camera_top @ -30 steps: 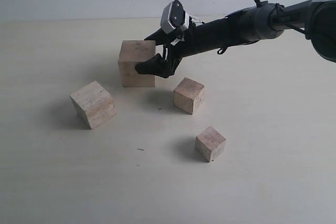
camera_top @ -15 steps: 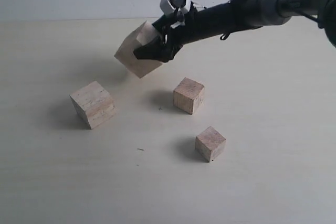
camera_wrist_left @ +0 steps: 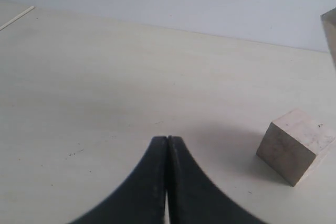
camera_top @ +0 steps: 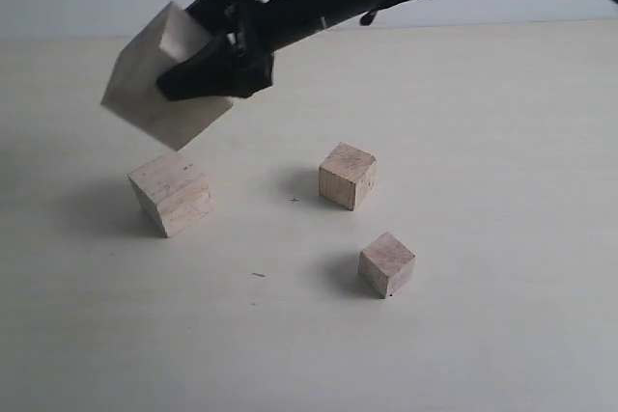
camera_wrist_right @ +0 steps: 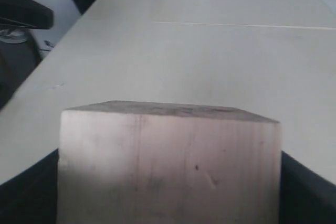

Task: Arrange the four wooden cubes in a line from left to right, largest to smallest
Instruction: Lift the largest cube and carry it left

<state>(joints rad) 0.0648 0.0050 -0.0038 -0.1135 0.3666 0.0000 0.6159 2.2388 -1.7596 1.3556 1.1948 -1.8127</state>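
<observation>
Right tool (camera_top: 193, 50) clamped on tilted largest cube (camera_top: 135, 94), aloft off table (camera_top: 502, 238); left tool (camera_wrist_left: 167, 141) clenched.

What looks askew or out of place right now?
The largest cube hangs tilted in the right gripper, aloft near the second-largest cube. It, the third cube and the smallest cube sit on the table at different angles, not in a row. No damage shows.
</observation>
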